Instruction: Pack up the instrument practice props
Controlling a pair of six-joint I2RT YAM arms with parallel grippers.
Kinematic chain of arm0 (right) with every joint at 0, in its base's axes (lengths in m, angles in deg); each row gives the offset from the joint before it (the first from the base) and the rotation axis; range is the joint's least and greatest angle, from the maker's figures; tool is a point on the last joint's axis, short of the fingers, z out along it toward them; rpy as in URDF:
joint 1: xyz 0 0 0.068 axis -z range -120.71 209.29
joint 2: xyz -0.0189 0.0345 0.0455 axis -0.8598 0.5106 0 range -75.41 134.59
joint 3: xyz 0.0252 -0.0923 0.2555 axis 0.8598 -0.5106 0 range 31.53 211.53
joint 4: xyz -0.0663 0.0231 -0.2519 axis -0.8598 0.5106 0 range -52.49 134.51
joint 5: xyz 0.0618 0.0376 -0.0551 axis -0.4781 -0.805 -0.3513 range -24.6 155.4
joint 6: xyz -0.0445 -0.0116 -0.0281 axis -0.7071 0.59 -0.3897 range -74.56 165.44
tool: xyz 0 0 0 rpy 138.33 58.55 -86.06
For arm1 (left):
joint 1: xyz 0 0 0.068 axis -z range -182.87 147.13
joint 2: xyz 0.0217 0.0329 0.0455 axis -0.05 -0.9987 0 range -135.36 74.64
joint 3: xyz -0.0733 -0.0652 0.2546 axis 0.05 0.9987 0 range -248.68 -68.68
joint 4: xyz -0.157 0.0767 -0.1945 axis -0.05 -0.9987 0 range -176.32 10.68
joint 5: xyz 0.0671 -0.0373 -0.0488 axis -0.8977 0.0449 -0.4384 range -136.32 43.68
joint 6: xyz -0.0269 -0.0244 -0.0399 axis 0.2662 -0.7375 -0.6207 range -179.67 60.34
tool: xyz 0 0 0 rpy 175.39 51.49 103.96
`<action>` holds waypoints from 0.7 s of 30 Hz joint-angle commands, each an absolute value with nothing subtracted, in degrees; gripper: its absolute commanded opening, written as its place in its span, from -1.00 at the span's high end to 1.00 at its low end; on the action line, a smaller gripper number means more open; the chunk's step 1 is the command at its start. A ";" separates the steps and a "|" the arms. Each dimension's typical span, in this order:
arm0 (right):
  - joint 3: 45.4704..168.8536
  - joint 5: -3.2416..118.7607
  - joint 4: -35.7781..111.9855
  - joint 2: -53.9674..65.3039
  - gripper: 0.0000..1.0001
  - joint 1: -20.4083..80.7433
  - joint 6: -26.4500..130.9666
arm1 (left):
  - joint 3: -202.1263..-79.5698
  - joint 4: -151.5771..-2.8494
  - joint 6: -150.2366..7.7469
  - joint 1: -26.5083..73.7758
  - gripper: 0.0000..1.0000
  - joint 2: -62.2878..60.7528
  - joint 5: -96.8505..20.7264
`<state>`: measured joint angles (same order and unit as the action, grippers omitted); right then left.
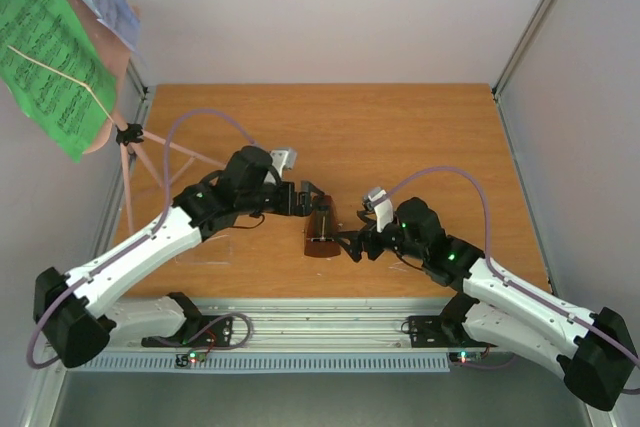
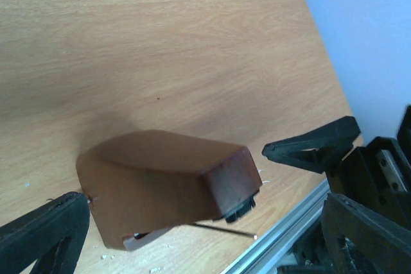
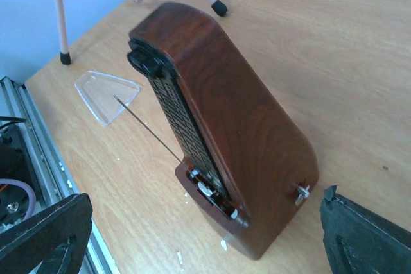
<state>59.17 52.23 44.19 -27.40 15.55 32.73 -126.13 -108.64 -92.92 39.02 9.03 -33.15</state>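
The metronome (image 1: 320, 235) stands on the desk (image 1: 400, 137), its clear cover (image 3: 106, 94) lying apart. The left tool (image 1: 312, 199) and the right tool (image 1: 357, 244) both stand open, holding nothing.

Your left arm (image 1: 150, 237) and right arm (image 1: 520, 297) have white shells and black joints. A lilac cable (image 1: 205, 112) trails each; fingers (image 3: 45, 235) are black.

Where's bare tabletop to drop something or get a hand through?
Free: far half of the wooden table, up to the back wall; also its right edge strip. Crowded: front centre, left fingers and right fingers flanking the reddish-brown pyramid metronome; left side, pink tripod music stand legs and clear plastic cover.
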 commanded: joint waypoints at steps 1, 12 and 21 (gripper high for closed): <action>58.34 51.03 37.93 -27.17 -0.94 15.09 28.42 | -129.01 -105.51 -93.63 41.28 -0.99 4.93 -39.03; 54.55 55.21 39.56 -30.70 -0.94 15.10 31.70 | -133.62 -105.13 -93.56 49.11 -0.99 -4.01 -51.05; 52.34 59.12 43.65 -36.14 -0.92 15.11 34.63 | -136.49 -105.95 -93.34 50.69 -0.99 -9.36 -54.26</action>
